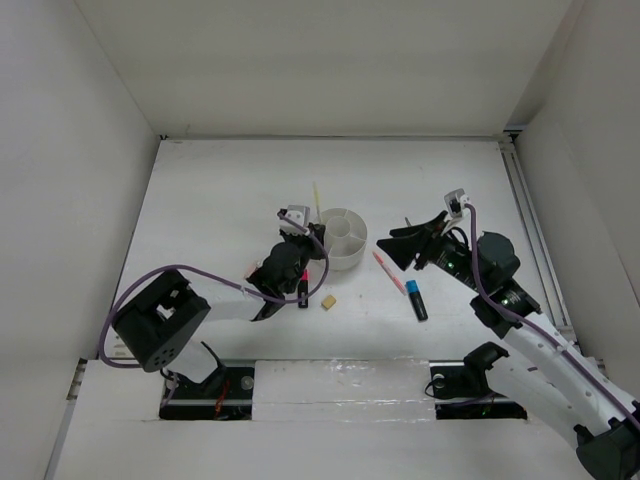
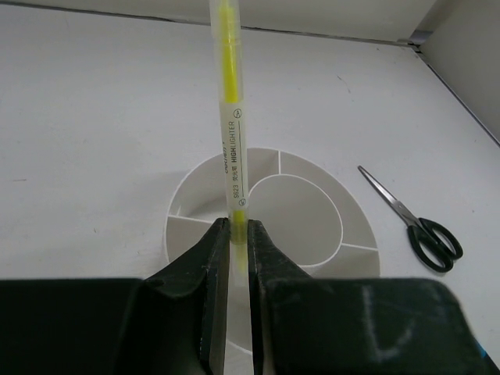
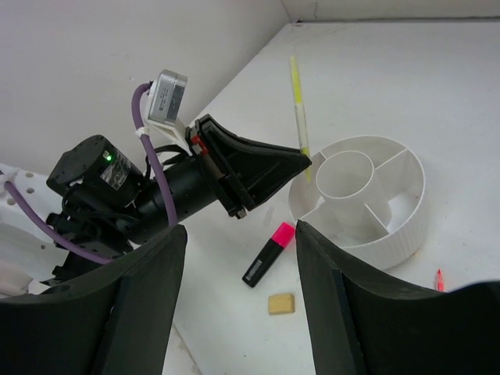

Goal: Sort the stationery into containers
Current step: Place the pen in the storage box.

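I am pinching the yellow highlighter [image 2: 229, 117] by its lower end in my tight-closed left gripper [image 2: 234, 234], its long axis pointing roughly upward, the white organizer [image 2: 297, 223] sitting just beneath my fingertips, while my right gripper [image 1: 392, 247] is hanging open, empty, farther off.

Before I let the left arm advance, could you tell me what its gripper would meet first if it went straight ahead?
Probably the white organizer: its near rim lies just past the left gripper, shut on the yellow highlighter. Height is unclear, so it might pass over.
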`<move>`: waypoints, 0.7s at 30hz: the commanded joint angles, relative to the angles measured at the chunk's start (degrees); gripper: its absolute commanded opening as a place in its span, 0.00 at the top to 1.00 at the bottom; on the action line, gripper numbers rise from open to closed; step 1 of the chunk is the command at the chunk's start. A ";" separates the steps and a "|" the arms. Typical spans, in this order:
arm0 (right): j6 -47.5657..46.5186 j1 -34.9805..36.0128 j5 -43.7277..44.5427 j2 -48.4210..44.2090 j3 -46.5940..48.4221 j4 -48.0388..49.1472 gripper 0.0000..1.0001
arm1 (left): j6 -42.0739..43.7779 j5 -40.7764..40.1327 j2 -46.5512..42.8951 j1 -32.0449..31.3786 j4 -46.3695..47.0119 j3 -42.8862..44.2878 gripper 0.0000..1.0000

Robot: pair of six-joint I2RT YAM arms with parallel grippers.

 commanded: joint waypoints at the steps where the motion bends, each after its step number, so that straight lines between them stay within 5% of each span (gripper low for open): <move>1: -0.35 -0.40 -0.12 -0.85 0.21 2.06 0.36 | -1.96 -0.81 0.00 -0.52 4.29 -1.31 1.00; 21: 0.18 -0.40 0.41 -1.38 0.21 2.06 0.36 | -5.29 -1.96 -1.06 -1.58 2.71 -3.60 1.00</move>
